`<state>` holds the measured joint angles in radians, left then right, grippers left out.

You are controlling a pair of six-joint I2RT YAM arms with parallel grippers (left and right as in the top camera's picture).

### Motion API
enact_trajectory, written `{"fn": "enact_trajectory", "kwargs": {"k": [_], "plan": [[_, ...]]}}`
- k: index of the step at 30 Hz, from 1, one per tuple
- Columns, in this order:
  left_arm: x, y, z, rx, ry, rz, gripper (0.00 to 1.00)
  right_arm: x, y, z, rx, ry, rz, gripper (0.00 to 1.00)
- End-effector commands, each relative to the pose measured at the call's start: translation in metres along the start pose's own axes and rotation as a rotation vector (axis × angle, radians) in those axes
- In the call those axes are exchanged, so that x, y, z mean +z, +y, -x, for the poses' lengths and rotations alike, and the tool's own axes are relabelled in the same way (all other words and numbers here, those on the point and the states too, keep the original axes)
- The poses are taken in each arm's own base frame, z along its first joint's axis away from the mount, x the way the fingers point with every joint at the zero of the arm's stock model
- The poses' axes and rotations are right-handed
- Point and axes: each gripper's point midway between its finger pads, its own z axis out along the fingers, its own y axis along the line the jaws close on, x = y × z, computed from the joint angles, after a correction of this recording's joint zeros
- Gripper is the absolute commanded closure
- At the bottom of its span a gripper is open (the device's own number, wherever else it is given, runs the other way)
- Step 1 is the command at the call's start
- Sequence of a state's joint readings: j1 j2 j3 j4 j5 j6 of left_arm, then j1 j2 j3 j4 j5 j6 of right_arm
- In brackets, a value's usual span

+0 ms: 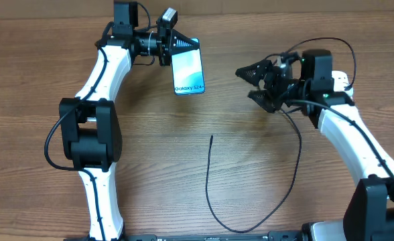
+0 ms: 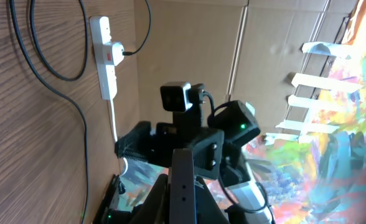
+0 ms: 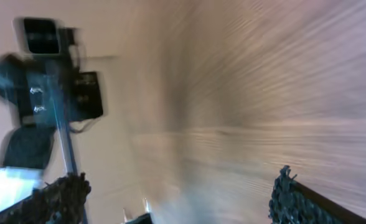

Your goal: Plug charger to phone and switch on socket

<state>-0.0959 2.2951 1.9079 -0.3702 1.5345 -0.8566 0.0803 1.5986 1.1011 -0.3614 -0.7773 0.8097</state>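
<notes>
My left gripper [image 1: 185, 44] is clamped on the far end of the phone [image 1: 189, 70]. The wrist is rolled sideways and the forearm reaches up from a bent elbow. In my left wrist view the phone shows edge-on between my fingers. My right gripper [image 1: 256, 85] hangs right of the phone, well apart, jaws wide and empty, pointing toward it. The charger [image 1: 208, 171] curves over the table [image 1: 150, 154], its tip nearer me than the phone. The socket [image 2: 108, 78] lies farther right.
</notes>
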Motion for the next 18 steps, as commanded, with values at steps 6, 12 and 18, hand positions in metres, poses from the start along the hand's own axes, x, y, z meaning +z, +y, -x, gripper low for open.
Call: {"fn": "enact_trajectory", "kwargs": {"k": [6,12,18], "plan": [[-0.023,-0.022,-0.002,0.061,-0.011,-0.033,0.96,-0.065,0.048,0.034,-0.264,-0.224,-0.322,0.04],[-0.033,-0.021,0.001,0.061,-0.03,-0.033,0.95,-0.07,0.034,0.011,-0.312,-0.192,-0.511,0.04],[-0.043,-0.021,0.004,0.061,-0.05,-0.033,0.95,-0.063,0.014,-0.026,-0.398,-0.153,-0.744,0.05]]}}
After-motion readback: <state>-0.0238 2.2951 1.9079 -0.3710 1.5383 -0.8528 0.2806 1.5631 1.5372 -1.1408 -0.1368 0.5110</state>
